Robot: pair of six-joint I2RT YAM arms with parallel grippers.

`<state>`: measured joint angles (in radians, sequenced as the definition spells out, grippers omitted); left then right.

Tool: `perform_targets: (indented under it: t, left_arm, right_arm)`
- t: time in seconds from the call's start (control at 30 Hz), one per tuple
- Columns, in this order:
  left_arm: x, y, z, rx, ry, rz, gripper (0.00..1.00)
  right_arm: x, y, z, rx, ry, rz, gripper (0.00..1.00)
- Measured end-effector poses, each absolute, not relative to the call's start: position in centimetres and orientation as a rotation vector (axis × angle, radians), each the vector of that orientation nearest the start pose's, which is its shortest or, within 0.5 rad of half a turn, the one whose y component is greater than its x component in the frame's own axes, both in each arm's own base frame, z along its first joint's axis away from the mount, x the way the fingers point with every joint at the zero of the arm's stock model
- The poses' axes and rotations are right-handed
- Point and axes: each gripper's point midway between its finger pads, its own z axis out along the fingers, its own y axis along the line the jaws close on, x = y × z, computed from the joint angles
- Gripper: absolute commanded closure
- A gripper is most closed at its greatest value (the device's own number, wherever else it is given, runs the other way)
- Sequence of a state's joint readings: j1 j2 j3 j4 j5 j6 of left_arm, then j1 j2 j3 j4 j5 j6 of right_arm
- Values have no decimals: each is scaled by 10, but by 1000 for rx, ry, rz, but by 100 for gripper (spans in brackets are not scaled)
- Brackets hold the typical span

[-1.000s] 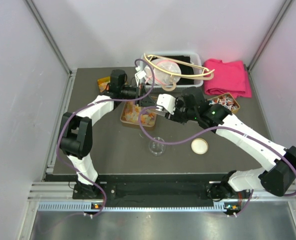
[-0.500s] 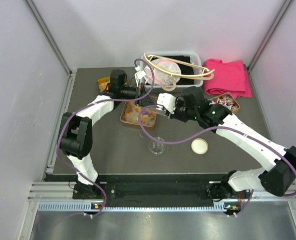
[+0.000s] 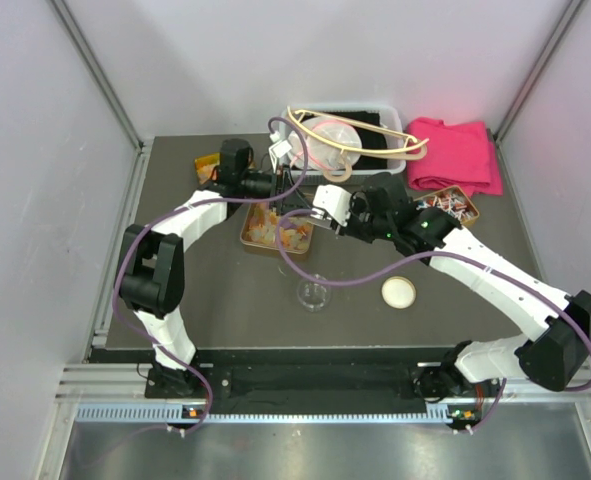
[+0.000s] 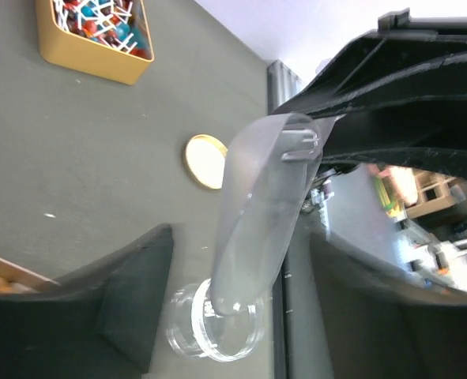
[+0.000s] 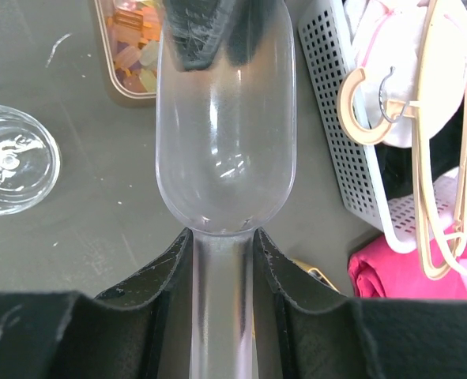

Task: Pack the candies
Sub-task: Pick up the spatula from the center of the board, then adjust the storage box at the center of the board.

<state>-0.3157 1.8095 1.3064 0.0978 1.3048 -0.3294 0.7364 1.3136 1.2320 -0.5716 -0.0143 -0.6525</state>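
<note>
The candies (image 3: 291,235) are orange, yellow and pale gummies in a gold tin (image 3: 249,238); they also show at the top of the right wrist view (image 5: 132,49). A clear plastic scoop (image 5: 225,134) hangs above the table by that tin. My right gripper (image 5: 223,237) is shut on the scoop's handle. My left gripper (image 4: 241,268) stands open around the scoop's bowl (image 4: 261,213), its fingers apart from it on both sides. In the top view the two grippers meet at the tin's far right corner, left (image 3: 293,203) and right (image 3: 313,213).
A small clear jar (image 3: 313,294) stands in front of the tin, its round lid (image 3: 398,292) to the right. A second gold tin (image 3: 451,205) holds wrapped sweets. A white basket (image 3: 377,108) with a wooden hanger (image 3: 347,135) and a pink cloth (image 3: 457,155) sit at the back.
My left gripper has opened off the scoop, and my right gripper has closed on its handle. Both arms have barely shifted.
</note>
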Motion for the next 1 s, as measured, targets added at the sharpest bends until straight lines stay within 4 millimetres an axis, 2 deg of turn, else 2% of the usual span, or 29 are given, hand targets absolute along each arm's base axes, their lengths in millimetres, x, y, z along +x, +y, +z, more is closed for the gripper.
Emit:
perform_targets:
  t: [0.1, 0.17, 0.27, 0.37, 0.5, 0.57, 0.63, 0.73, 0.87, 1.0]
  left_arm:
    - [335, -290, 227, 888, 1813, -1689, 1]
    - [339, -287, 227, 875, 1818, -1690, 1]
    - [354, -277, 226, 835, 1830, -1669, 1]
    - [383, -253, 226, 753, 1858, -1586, 1]
    - [424, -206, 222, 635, 1911, -1375, 1]
    - [441, -183, 213, 597, 1943, -1233, 1]
    - [447, -171, 196, 573, 2001, -1126, 1]
    - [442, -162, 159, 543, 2132, -984, 1]
    - [421, -152, 110, 534, 2292, -842, 1]
    - [410, -148, 96, 536, 2345, -756, 1]
  right_arm:
    - [299, 236, 230, -1425, 1712, 42, 100]
    - [299, 234, 230, -1422, 1716, 32, 100]
    - [300, 232, 230, -1419, 1722, 16, 100]
    - [301, 228, 229, -1424, 1728, -7, 100]
    - [303, 224, 229, -1431, 1730, -38, 100]
    - [305, 222, 229, -1435, 1730, -65, 100]
    - [308, 221, 233, -1430, 1728, -85, 100]
    - [313, 222, 243, -1413, 1715, -102, 100]
    - [316, 224, 255, -1393, 1698, -108, 100]
    - [316, 223, 256, -1390, 1702, -108, 100]
